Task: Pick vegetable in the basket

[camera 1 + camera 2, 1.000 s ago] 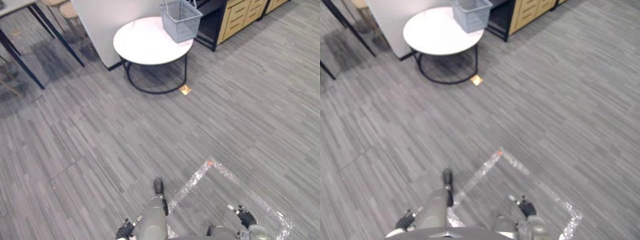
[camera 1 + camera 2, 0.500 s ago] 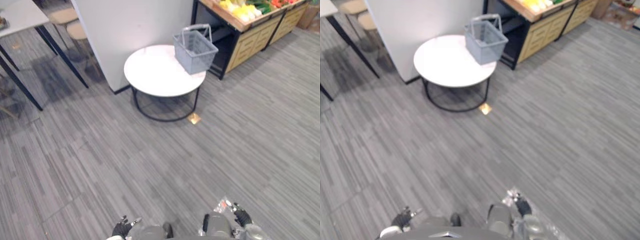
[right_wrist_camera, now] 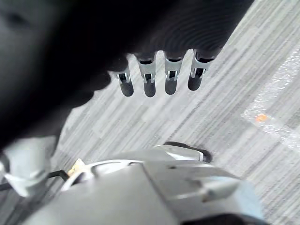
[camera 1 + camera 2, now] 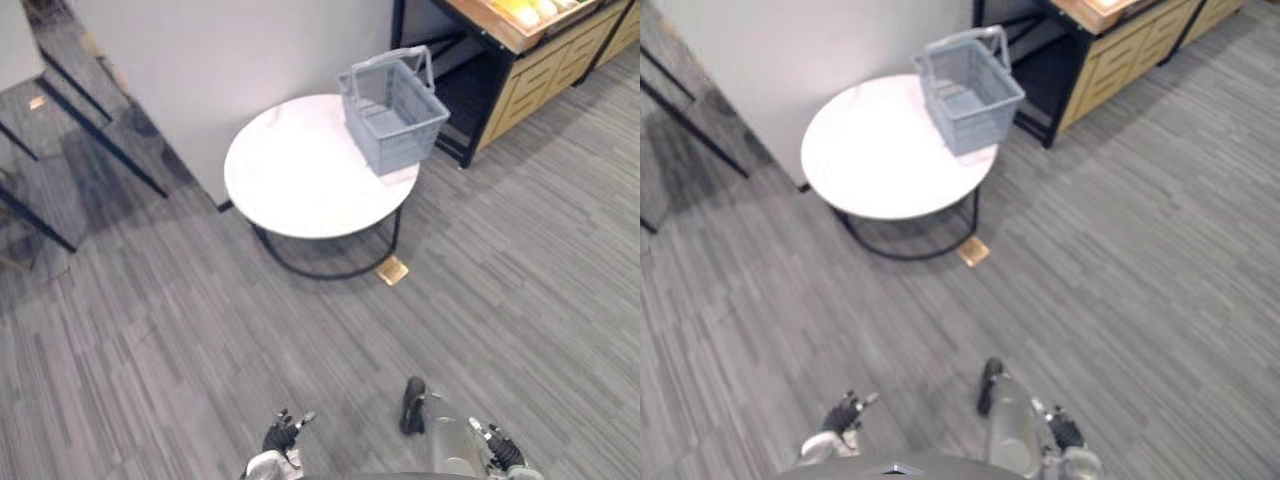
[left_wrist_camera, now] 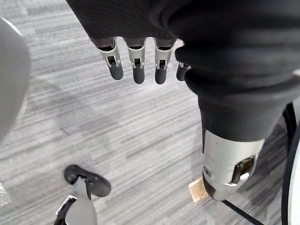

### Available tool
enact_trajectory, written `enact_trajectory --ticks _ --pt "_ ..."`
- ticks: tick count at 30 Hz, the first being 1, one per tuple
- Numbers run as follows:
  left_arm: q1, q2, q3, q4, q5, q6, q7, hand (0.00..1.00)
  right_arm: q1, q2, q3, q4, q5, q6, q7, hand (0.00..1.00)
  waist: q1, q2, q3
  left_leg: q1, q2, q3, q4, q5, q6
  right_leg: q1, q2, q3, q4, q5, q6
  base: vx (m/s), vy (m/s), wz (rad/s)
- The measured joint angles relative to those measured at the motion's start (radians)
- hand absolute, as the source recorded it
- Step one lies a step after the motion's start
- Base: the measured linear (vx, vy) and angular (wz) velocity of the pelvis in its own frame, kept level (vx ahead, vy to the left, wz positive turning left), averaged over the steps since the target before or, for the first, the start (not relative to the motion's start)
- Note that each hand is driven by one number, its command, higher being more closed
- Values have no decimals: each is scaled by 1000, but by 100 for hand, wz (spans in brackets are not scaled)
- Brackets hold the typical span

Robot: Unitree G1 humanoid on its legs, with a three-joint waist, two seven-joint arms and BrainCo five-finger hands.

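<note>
An empty grey plastic basket (image 4: 392, 108) with its handle up stands on the far right edge of a round white table (image 4: 290, 175). Pale yellow vegetables (image 4: 524, 9) lie on a wooden stand (image 4: 535, 62) behind the basket to the right. My left hand (image 4: 283, 434) hangs low at the near edge, well short of the table, with its fingers (image 5: 136, 65) straight and nothing in them. My right hand (image 4: 497, 444) hangs low on the other side, its fingers (image 3: 159, 78) relaxed over the floor and also empty.
A white wall panel (image 4: 250, 50) rises right behind the table. Dark slanted table legs (image 4: 60, 130) stand at the left. A small brass plate (image 4: 392, 270) lies on the grey striped floor by the table's black frame. Open floor separates me from the table.
The whole picture has shifted as the camera moved: the table and basket now show larger and closer to the middle. Both hands still hang low and empty.
</note>
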Motion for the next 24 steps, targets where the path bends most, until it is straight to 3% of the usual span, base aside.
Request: enact_trajectory --ticks 2,3,6,7,9,11,12,13,15,16,17,18,19,20,21,22,24 --pt "4 8 2 0 -3 2 0 0 -3 -10 23 3 0 0 -3 0 5 5 3 -111 37 5 251 -15 -9 104 35 1 -48 -22 -20 618 -268 -24" --pt "12 12 19 -7 -10 4 -2 0 -7 -10 41 1 1 0 -5 0 9 -17 17 -163 49 34 360 -62 -3 192 55 12 -86 -36 -32 676 -258 -33" --pt "16 9 37 -39 -13 -4 -2 0 -27 -13 76 -7 2 -4 -8 0 32 -21 15 -304 33 92 441 -180 16 350 78 62 -187 -67 -21 445 -119 -39" --pt "16 5 38 -50 -14 -8 -2 0 -44 -14 89 -7 3 -5 -8 0 42 -14 15 -379 22 106 422 -231 39 392 88 80 -216 -72 -15 401 -37 -55" --pt "17 4 38 -64 -41 -21 -3 0 -61 -10 107 -4 4 -6 -7 0 67 -15 15 -453 -10 137 284 -283 45 441 92 115 -255 -83 -1 338 12 -61" --pt "18 3 29 -62 -45 -33 1 0 -76 6 150 -4 5 -15 -7 0 68 -20 14 -450 -74 191 -71 -282 50 513 71 151 -276 -125 28 494 115 -54" --pt "19 4 22 -61 -45 -33 1 0 -74 6 161 -4 5 -18 -7 0 68 -21 13 -444 -88 206 -166 -271 55 530 67 157 -280 -138 38 574 177 -39" --pt "25 8 3 -62 -48 -35 1 0 -67 6 194 -4 7 -23 -7 0 67 -20 10 -414 -110 241 -354 -217 55 566 66 172 -299 -158 52 531 207 -35" --pt "29 24 -22 -59 -49 -36 -1 0 -62 10 237 -1 9 -27 -6 0 77 -21 -10 -409 -127 248 -440 -81 116 602 70 209 -317 -187 64 569 226 -39" --pt "28 42 -36 -59 -48 -36 -2 0 -58 22 269 0 9 -30 -4 0 80 -61 -37 -403 -160 260 -445 -96 154 591 37 235 -295 -189 60 474 157 -24" --pt "28 43 -37 -59 -48 -36 -2 0 -58 22 270 -1 9 -31 -4 0 80 -63 -38 -402 -161 261 -446 -97 155 588 35 237 -292 -189 60 693 233 -4" --pt "28 74 -56 -54 -47 -35 -2 0 -54 16 295 1 9 -43 -3 0 79 -102 -57 -376 -207 271 -441 -137 181 503 -12 285 -85 -180 75 552 205 11" --pt "27 76 -60 -50 -48 -36 -1 0 -54 12 295 4 9 -43 -2 0 77 -108 -54 -353 -216 279 -446 -151 187 470 -23 297 18 -165 103 637 251 13" --pt "27 85 -66 -42 -50 -35 4 0 -59 6 303 5 6 -44 -1 0 69 -110 -43 -281 -234 279 -472 -180 188 392 -40 333 258 -81 251 499 191 20" --pt "27 102 -105 -15 -49 -31 6 0 -59 6 303 1 2 -49 1 0 54 -98 -34 -202 -246 259 -496 -202 187 336 -49 339 445 -55 310 487 177 22" --pt "28 113 -127 -2 -47 -30 6 0 -57 6 300 -9 3 -50 2 0 48 -97 -34 -160 -250 251 -512 -210 187 316 -57 334 508 -64 293 458 140 27" --pt "40 128 -151 4 -38 -26 5 0 -52 -4 330 -41 2 -53 3 0 45 -87 -31 -44 -258 232 -577 -219 173 248 -104 251 551 -122 192 417 71 32"
